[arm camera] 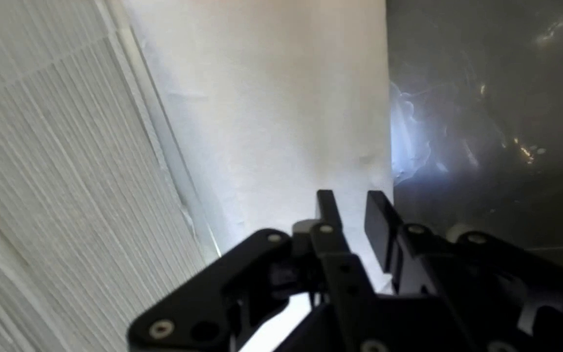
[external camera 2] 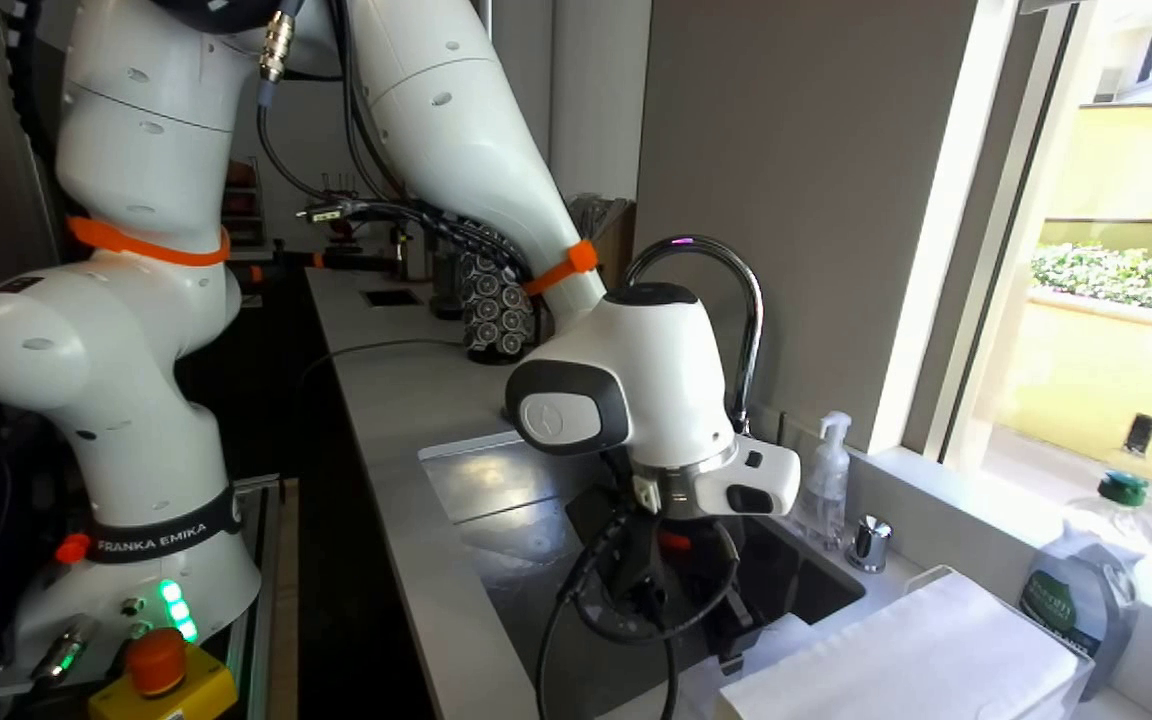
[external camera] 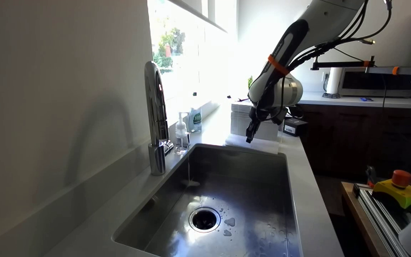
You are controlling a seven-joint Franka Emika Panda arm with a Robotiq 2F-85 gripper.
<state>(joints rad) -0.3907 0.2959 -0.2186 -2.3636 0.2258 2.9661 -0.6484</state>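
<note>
My gripper [arm camera: 350, 194] stands partly open, its two black fingers [arm camera: 378, 230] apart with nothing between them. Below it in the wrist view lies a flat white sheet [arm camera: 271, 107], one edge along the sink. I cannot tell whether the fingertips touch the sheet. Left of it in that view is a thick stack of folded white paper [arm camera: 81, 146] behind a clear wall. In an exterior view the gripper [external camera: 249, 138] points down just over the sheet [external camera: 268, 145], in front of the stack [external camera: 239, 125]. An exterior view shows the gripper [external camera 2: 733, 650] dark and partly hidden by cables.
The steel sink [external camera: 255, 200] with its drain [external camera: 204, 219] lies beside the sheet. A tall faucet [external camera: 155, 117], a pump bottle [external camera: 181, 134] and a soap bottle [external camera: 195, 120] stand along the window side. A black box [external camera: 294, 126] is near the stack.
</note>
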